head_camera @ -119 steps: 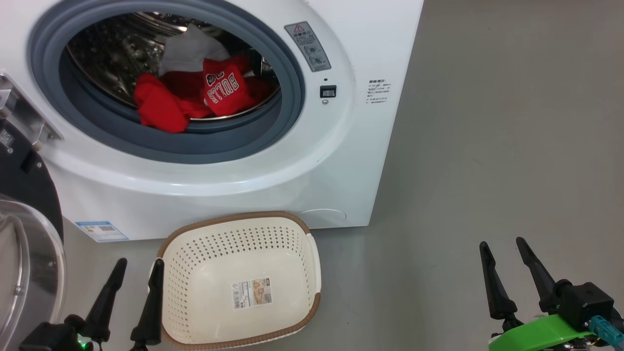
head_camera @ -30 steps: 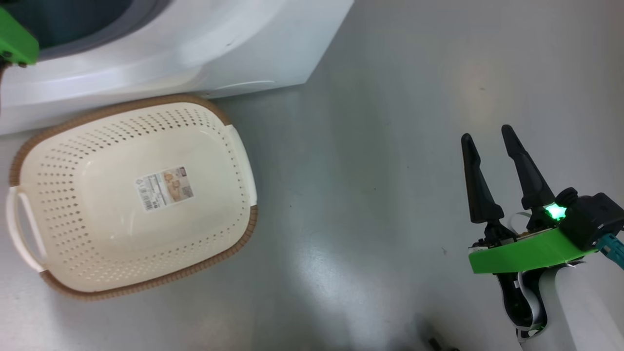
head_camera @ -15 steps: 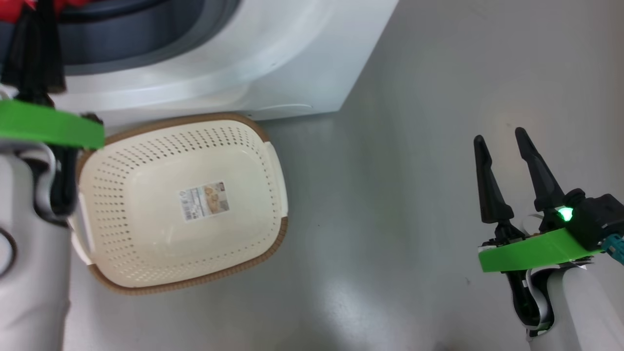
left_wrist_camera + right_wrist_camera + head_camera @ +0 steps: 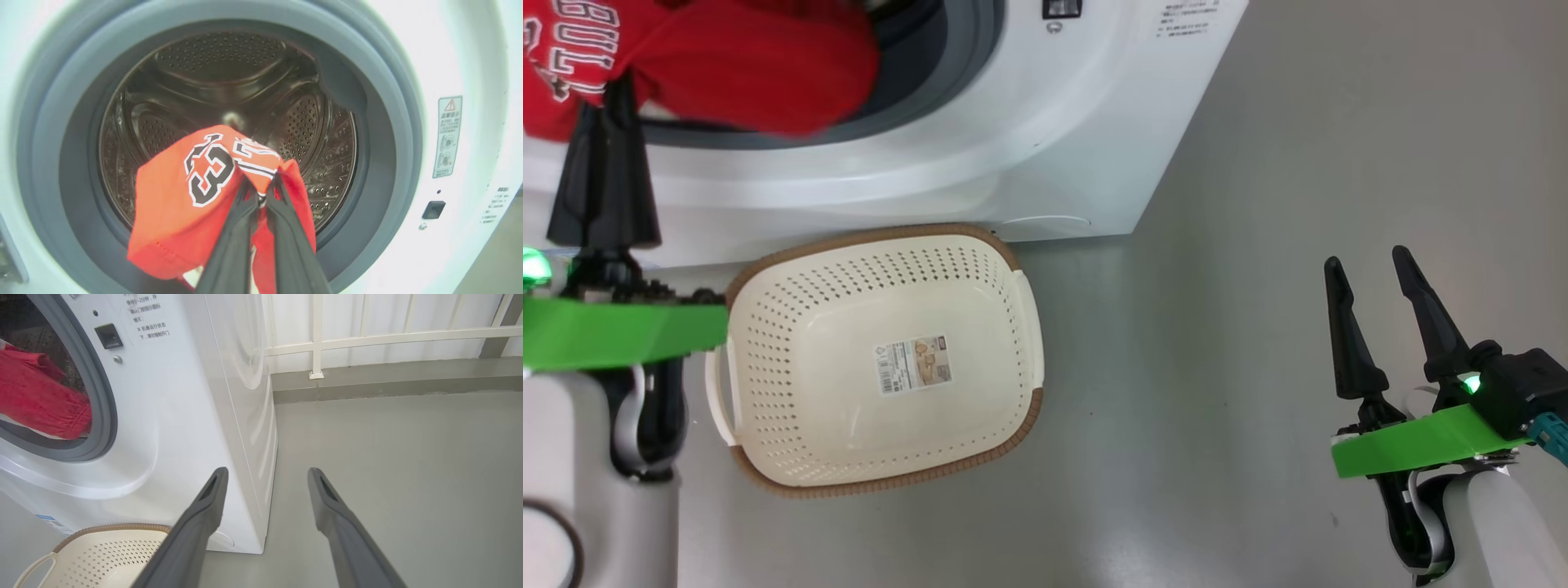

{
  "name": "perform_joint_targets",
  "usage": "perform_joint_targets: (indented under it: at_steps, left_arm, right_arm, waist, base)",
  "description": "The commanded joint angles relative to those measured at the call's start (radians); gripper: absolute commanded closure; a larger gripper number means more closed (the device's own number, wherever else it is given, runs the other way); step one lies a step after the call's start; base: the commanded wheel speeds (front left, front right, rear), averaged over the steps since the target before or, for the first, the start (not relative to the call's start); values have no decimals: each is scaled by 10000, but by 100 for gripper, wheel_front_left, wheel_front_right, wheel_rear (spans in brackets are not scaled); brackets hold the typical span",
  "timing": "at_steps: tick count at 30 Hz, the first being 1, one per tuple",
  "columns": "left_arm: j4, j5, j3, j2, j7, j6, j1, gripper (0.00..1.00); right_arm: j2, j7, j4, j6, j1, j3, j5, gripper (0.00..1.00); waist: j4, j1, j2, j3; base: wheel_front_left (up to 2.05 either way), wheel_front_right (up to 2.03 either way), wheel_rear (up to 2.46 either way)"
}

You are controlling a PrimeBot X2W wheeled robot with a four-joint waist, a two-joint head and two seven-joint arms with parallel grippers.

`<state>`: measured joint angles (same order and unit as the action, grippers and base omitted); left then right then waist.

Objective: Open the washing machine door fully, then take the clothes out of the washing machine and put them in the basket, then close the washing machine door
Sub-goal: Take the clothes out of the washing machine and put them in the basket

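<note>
My left gripper [image 4: 614,86] is shut on the red clothes [image 4: 743,73] at the mouth of the washing machine [image 4: 1013,147]. The left wrist view shows my left gripper [image 4: 261,188] pinching a red garment [image 4: 171,212] with black-and-white "23" lettering, hanging in front of the steel drum [image 4: 229,77]. The cream basket [image 4: 874,235] sits on the floor just below the machine's front, with nothing in it but a sticker. My right gripper [image 4: 1365,260] stands open over bare floor to the basket's right. The washing machine door is out of view.
In the right wrist view my right gripper [image 4: 266,471] points past the machine's corner [image 4: 245,457] toward grey floor [image 4: 408,457] and a white railing [image 4: 367,339]. Red cloth [image 4: 36,400] drapes over the grey gasket [image 4: 102,416], and the basket rim [image 4: 110,528] shows below.
The head camera has swung back toward the machine. My left gripper now shows with much more of the red garment drawn to the drum's mouth. The right gripper stays open.
</note>
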<state>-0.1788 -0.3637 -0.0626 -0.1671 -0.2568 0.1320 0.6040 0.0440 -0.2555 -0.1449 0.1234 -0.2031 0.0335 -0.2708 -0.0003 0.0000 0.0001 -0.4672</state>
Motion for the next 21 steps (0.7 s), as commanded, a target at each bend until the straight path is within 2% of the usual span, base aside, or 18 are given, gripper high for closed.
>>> perform_joint_targets:
  at_steps: [1, 8, 12, 21]
  left_arm:
    - [368, 80, -353, -333, -49, -14, -163, 100]
    - [2236, 163, -788, -79, -49, -14, -1005, 100]
    - [2659, 204, -669, 60, -49, -14, -1549, 100]
    - [1279, 151, -375, 228, -49, -14, -2443, 100]
  right_arm:
    - [62, -63, 187, 73, 173, -187, 133, 0]
    - [62, -63, 158, 73, 231, -247, 91, 0]
    - [62, -63, 153, 73, 285, -266, 97, 0]
    - [62, -63, 208, 73, 307, -385, 78, 0]
  waist:
    - [67, 0, -1, 76]
    - [57, 0, -1, 197]
    - [21, 0, -1, 251]
    - [-99, 0, -1, 68]
  base:
    - [0, 0, 0]
    - [0, 0, 0]
    - [0, 0, 0]
    - [0, 0, 0]
